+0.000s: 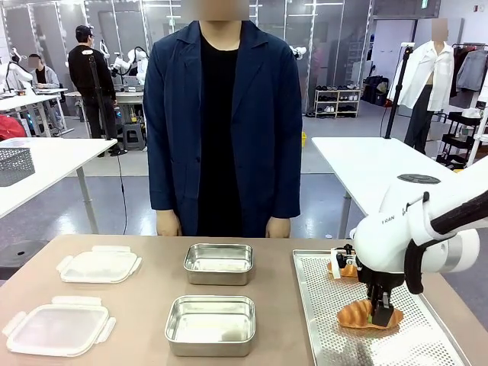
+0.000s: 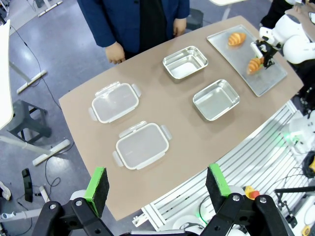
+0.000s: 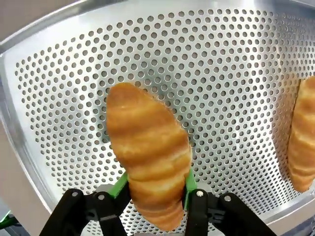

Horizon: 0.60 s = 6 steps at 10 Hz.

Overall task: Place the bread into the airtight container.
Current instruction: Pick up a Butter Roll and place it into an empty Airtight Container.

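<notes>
Bread is clamped in the right gripper. It is a golden, ridged croissant lying on the perforated metal tray at the robot's right end of the table. In the right wrist view the two green pads press against opposite flanks of the bread near its lower end, and the loaf lies slantwise on the tray. Whether it has left the surface cannot be told.

A second croissant lies farther along the same tray, toward the person, well apart from the held one (at the right edge in the right wrist view).

Two steel containers stand open in the middle of the table. The near container is closer to the robot and the far container is behind it. Left of them lie two clear plastic lids, one near and one far.

The person stands at the far edge in a dark blue jacket, with both hands hanging just behind the table.

The left gripper hangs high above the robot's side of the table, its fingers spread wide with nothing between them. Its view takes in the lids, both containers, the tray and the right arm over the bread.
</notes>
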### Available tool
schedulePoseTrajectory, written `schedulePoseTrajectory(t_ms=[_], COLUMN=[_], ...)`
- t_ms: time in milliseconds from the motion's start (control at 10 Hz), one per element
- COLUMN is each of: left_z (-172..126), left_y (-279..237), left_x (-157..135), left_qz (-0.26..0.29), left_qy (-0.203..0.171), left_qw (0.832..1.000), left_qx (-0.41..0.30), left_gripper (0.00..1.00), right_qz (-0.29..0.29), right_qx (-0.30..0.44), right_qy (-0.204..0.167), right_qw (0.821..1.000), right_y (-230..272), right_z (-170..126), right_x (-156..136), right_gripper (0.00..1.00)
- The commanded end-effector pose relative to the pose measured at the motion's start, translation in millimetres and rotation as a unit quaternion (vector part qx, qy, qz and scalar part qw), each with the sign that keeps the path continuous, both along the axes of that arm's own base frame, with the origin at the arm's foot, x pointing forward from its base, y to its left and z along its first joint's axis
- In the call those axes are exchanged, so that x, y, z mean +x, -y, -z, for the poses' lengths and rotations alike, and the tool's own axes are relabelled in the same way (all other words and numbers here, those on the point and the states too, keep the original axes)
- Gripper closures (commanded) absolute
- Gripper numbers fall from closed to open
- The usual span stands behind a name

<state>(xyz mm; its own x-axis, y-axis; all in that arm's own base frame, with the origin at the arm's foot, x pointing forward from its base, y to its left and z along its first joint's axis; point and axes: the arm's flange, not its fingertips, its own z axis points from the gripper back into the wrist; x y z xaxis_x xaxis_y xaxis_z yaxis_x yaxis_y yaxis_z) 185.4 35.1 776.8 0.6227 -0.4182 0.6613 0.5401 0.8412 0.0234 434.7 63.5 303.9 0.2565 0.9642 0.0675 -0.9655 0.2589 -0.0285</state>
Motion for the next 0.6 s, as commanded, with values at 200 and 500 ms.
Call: schedulePoseTrajectory(t_ms=[200,500], left_z=[-1.2,-1.2], left_y=[1.5,1.5], left_x=[0.6,0.6], left_qz=[0.009,0.009], left_qy=[0.002,0.002], left_qw=[1.0,1.0], left_qx=[0.001,0.001], left_gripper=[0.0,0.0], right_qz=[-0.001,0.008], right_qx=[0.016,0.007], right_qy=[-0.002,0.015], right_qw=[1.0,1.0], right_y=[-24.8,-81.1], right_z=[-81.9,-143.1], right_x=[-10.0,-19.2], right_gripper=[0.57,0.57])
